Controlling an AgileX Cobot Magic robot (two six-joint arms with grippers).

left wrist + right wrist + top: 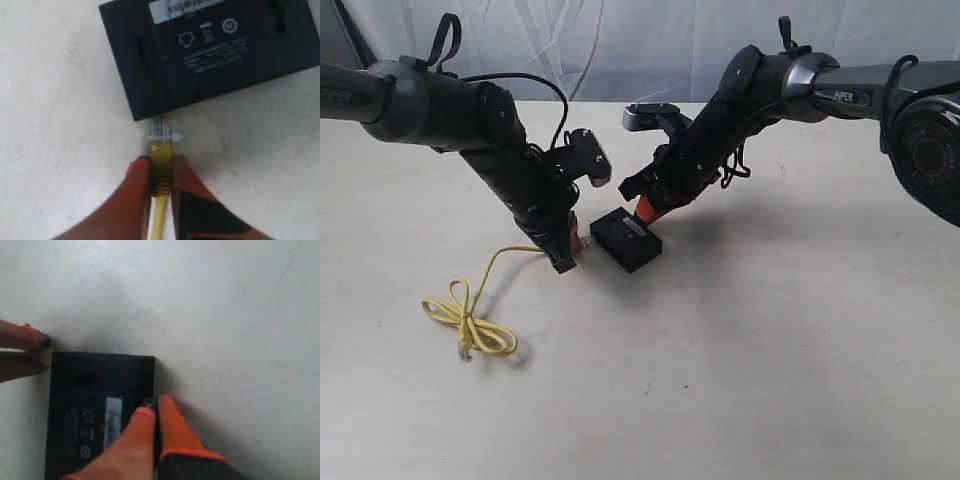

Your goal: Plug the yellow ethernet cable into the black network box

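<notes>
1. Yellow cord first, in the exterior view: the yellow ethernet cable [470,322] lies in slack loops on the table [770,360], well apart from the black network box [627,240]. One strand runs up to the left tool [565,255], just beside the box. The right tool [645,210] meets the box's opposite edge.

2. Left wrist view: the left tool [161,162] pinches the cable by its yellow boot. The clear plug [161,127] juts toward the box [215,55], its tip at the side wall near a corner.
   - No port opening shows from this angle (the top's rim hides that face), so alignment cannot be judged.
   - The cord looks light and limp, and only the boot and plug are stiff, so the boot seems the right place to hold.
   - The plug's latch is probably brittle under sideways force.
   - The box looks light and slick, and would likely slide unless braced.

3. Right wrist view: the right tool [152,407] has its fingers pressed nearly together at the box's [90,390] edge, one over the top and one alongside.
   - I cannot tell whether they nip anything.
   - At the box's far edge the left tool shows, cut off by the frame.
   - The label [114,422] is too blurred to read.
</notes>
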